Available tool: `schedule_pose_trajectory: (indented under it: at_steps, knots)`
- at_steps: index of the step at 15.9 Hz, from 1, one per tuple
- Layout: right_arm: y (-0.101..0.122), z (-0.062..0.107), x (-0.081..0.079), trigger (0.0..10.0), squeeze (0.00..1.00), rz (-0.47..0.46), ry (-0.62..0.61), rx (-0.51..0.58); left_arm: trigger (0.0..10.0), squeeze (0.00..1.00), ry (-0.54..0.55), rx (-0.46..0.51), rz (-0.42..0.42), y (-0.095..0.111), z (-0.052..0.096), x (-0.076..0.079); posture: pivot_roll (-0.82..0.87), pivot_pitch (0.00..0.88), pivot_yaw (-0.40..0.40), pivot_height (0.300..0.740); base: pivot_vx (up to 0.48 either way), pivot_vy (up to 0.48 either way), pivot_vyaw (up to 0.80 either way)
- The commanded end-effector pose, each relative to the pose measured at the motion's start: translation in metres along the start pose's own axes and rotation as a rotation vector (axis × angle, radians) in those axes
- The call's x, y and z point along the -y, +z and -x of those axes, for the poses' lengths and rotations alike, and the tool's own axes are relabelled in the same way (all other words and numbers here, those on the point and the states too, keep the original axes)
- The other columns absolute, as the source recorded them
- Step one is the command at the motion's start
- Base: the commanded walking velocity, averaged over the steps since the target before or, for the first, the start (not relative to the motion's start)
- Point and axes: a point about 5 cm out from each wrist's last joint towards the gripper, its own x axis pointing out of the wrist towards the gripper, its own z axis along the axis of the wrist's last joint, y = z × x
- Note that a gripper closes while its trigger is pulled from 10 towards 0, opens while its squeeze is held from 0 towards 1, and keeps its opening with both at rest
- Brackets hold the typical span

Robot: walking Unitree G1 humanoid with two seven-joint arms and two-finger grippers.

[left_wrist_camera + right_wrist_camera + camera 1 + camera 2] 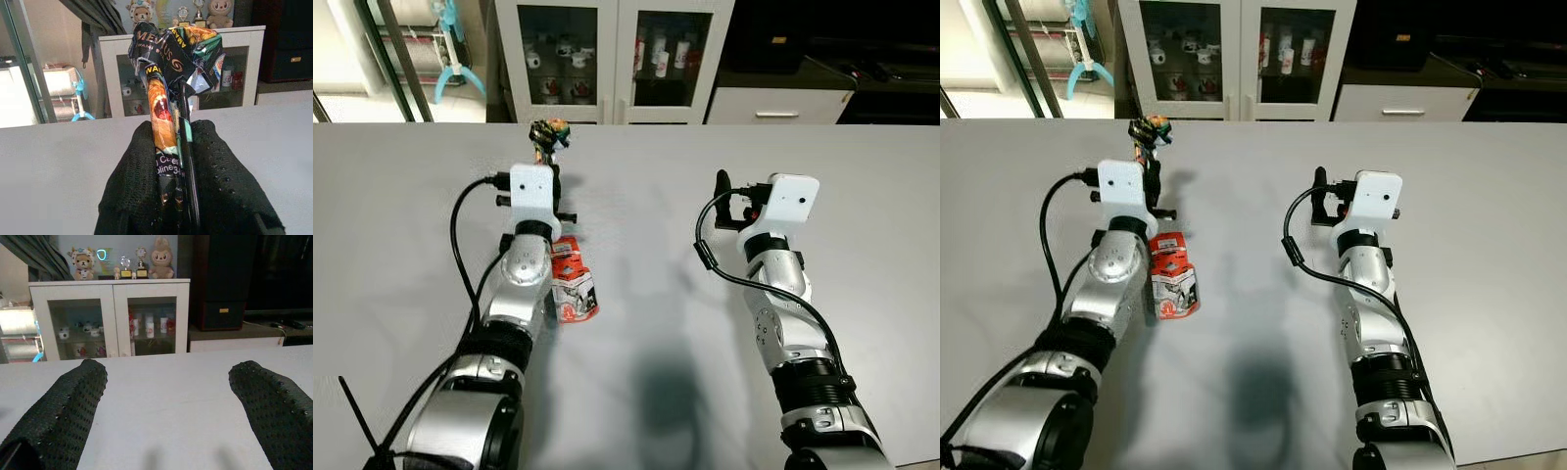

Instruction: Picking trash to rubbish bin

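Grey table (636,196) stretches bare between the arms, far edge near a white cabinet (612,59). Left gripper (168,161) pinches a crumpled, dark, colourful wrapper (171,73) upright above it. Red packet (573,284) lies beside the left arm. Right gripper (168,396) fingers spread.

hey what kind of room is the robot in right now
Probably a home living room. A white glass-door cabinet holds mugs, plush toys and small trophies stand on top, and a dark TV-style unit stands beside it, behind a grey table.
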Motion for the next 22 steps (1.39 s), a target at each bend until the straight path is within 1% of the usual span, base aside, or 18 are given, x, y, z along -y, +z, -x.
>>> schedule_pose_trajectory:
  at_steps: [1,5,8,16,22]
  knots:
    - [0.0011,-0.0022,0.0015,10.0,0.00,-0.004,-0.004,0.007,10.0,0.00,-0.005,0.013,-0.003,0.0030,0.0003,0.0036,-0.07,0.000,-0.058,0.740,0.000,0.000,0.00]
    - [-0.0020,-0.0020,-0.0027,10.0,0.00,-0.007,0.011,-0.003,10.0,0.00,-0.019,0.012,-0.001,0.0033,0.0013,0.0093,-0.07,0.000,-0.059,0.740,0.000,0.000,0.00]
    - [-0.0023,-0.0022,-0.0022,10.0,0.00,-0.010,0.009,-0.006,10.0,0.00,-0.023,0.013,0.001,0.0047,0.0008,0.0103,-0.08,0.003,-0.061,0.740,0.000,0.000,0.00]
    - [-0.0029,-0.0032,-0.0012,10.0,0.00,-0.010,0.009,-0.014,10.0,0.00,-0.016,0.009,0.010,0.0052,0.0010,0.0115,-0.08,0.031,-0.073,0.740,-0.286,0.000,0.00]
    - [-0.0035,-0.0041,-0.0039,10.0,0.00,-0.013,0.020,-0.019,10.0,0.00,-0.002,0.004,0.008,0.0046,0.0015,0.0080,-0.07,0.044,-0.082,0.740,-0.321,0.000,0.00]
